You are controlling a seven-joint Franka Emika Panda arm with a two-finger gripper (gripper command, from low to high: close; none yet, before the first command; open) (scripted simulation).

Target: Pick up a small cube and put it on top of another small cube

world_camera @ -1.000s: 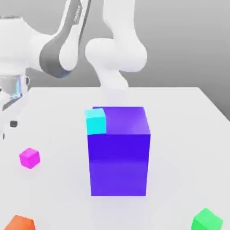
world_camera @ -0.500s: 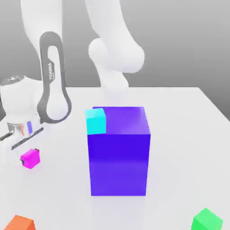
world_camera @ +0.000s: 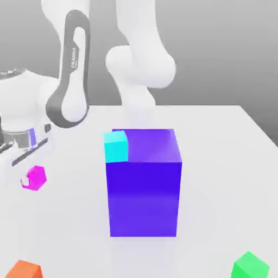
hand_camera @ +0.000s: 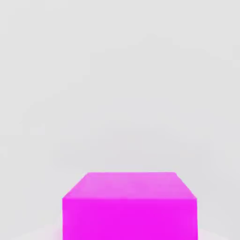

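Note:
The small magenta cube [world_camera: 37,178] hangs slightly tilted just above the white table [world_camera: 217,163] at the exterior view's left. My gripper [world_camera: 32,172] comes down on it from above and is shut on it. The hand view shows the same magenta cube [hand_camera: 129,206] very close, over bare white table. The small green cube [world_camera: 250,267] sits on the table at the near right corner of the exterior view, far from the gripper and with the big purple block between them.
A big purple block [world_camera: 144,190] stands mid-table, with a small cyan cube [world_camera: 116,147] at its upper left corner. A small orange cube [world_camera: 24,270] lies at the near left edge. The arm's white links rise behind the block.
The hand came down onto the magenta cube and the fingers closed on it. The cube has since risen a little off the table and tilted.

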